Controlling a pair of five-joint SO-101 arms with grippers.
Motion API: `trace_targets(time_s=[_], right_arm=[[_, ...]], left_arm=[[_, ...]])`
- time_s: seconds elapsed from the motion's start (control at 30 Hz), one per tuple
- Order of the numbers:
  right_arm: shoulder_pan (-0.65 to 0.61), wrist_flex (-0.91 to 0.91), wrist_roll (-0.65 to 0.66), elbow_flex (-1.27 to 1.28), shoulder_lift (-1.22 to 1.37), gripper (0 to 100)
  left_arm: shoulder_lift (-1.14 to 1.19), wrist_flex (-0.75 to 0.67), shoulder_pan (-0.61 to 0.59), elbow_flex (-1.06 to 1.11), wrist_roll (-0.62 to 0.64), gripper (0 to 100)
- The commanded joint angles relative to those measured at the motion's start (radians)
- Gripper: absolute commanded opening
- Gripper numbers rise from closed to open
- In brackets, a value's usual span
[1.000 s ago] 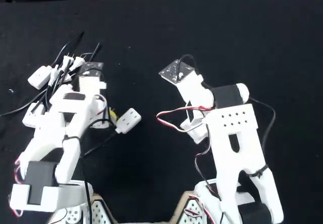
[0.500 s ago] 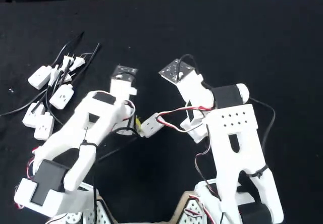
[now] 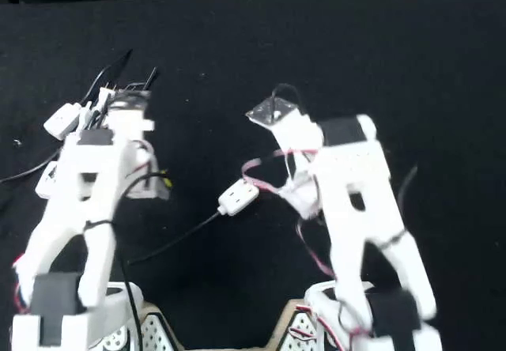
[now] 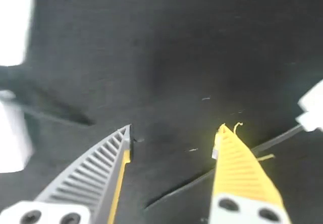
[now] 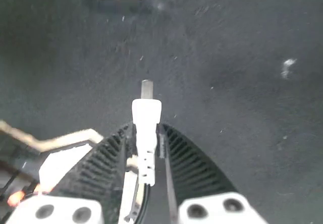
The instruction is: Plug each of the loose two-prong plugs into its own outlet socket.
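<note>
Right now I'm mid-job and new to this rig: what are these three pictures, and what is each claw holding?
You are driving two small white robot arms, side by side at a black table. The high view looks down on both. The left arm is over a pile of sockets and plugs. The right arm is near a lone white socket on a black cable. The other two pictures come from a camera on each wrist, looking along that arm's claw. The left claw is open and holds nothing. The right claw is shut on a white two-prong plug, with its prong end pointing outward.
</note>
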Motion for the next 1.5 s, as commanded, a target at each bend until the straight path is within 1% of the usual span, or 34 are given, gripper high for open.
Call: trace_targets(time_s=[0.0,0.13,0.23,0.47,0.57,0.67,0.87,0.97,1.37,1.47], right_arm=[[-0.028,0.068,-0.006,-0.194,0.17,1.0],[-0.035,0.068,-0.058,-0.3,0.308,1.0],[-0.072,0.074,-0.061,-0.343,0.358,1.0],[-0.158,0.074,-0.147,-0.45,0.452,1.0],[-0.181,0.077,-0.18,-0.519,0.519,1.0],[-0.199,0.081,-0.183,-0.578,0.587,1.0],[-0.201,0.081,-0.178,-0.654,0.657,1.0],[-0.203,0.081,-0.178,-0.673,0.664,1.0],[-0.203,0.086,-0.178,-0.668,0.67,1.0],[-0.203,0.086,-0.178,-0.67,0.71,1.0]], left_arm=[[-0.118,0.025,-0.099,0.085,-0.094,27],[-0.19,-0.012,-0.114,0.211,-0.1,27],[-0.242,-0.031,-0.11,0.288,-0.1,27],[-0.351,-0.032,-0.104,0.39,-0.092,27],[-0.381,-0.08,-0.111,0.435,-0.092,27],[-0.391,-0.12,-0.104,0.481,-0.092,27],[-0.393,-0.127,-0.104,0.492,-0.092,27],[-0.387,-0.153,-0.104,0.496,-0.092,27],[-0.385,-0.153,-0.102,0.496,-0.092,27],[-0.385,-0.152,-0.102,0.496,-0.092,27]])
